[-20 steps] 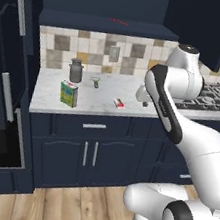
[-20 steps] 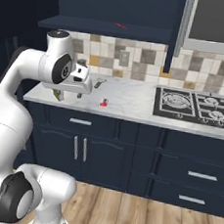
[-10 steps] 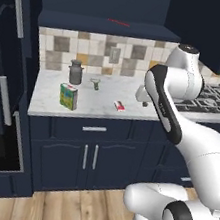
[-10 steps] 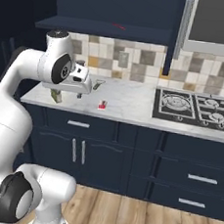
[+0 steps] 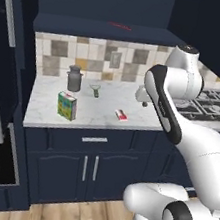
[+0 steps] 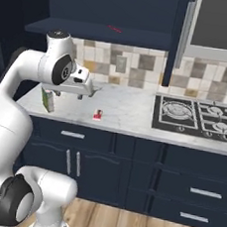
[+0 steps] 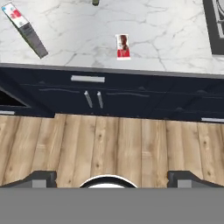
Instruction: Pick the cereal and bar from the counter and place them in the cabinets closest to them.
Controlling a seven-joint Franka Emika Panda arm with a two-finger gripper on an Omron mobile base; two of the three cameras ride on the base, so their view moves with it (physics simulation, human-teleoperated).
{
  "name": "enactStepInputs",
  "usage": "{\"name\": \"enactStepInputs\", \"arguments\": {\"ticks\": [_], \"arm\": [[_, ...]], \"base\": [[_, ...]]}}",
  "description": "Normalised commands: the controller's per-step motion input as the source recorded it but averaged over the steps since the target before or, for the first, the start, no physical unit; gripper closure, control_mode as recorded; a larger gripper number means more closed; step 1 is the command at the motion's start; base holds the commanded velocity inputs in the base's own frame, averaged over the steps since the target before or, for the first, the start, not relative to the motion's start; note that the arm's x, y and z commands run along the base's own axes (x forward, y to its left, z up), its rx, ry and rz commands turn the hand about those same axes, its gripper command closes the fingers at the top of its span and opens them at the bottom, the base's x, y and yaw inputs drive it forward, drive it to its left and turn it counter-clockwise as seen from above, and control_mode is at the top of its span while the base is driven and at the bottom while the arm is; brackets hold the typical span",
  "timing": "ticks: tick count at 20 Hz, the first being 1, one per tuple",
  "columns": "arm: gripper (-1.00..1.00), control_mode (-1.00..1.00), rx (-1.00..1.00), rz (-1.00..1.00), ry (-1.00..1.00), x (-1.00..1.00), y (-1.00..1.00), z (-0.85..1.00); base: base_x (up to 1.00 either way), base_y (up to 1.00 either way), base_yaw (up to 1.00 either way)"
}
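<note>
Gripper [image 7: 112, 177] spread wide, holding nothing; fingertips [image 7: 41, 177] far apart in the hand view, hanging high over wood floor [image 7: 118, 144] in front of the counter [image 5: 101, 113]. From the right base view the hand [image 6: 83, 89] sits above the counter's front edge. Bar [image 5: 121, 115] lies flat on the marble near that front edge, just ahead of the hand. Cereal [image 5: 67, 105] stands upright further left, near the counter's left end. Grey jug [image 5: 74, 79] behind it, by the tiled backsplash. Wall cabinets [image 5: 106, 5] overhead, open shelf showing. Gas hob [image 6: 197, 115] to the right.
</note>
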Motion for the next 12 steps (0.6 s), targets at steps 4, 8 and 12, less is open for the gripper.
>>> {"name": "enactStepInputs", "arguments": {"ticks": [4, 8, 12], "arm": [[-1.00, 1.00, 0.00, 0.00, 0.00, 0.00, 0.00, 0.00], [-1.00, 1.00, 0.00, 0.00, 0.00, 0.00, 0.00, 0.00], [-1.00, 1.00, 0.00, 0.00, 0.00, 0.00, 0.00, 0.00]], "base": [[0.57, -0.06, -0.06], [0.58, -0.03, -0.07], [0.56, -0.01, -0.06]]}}
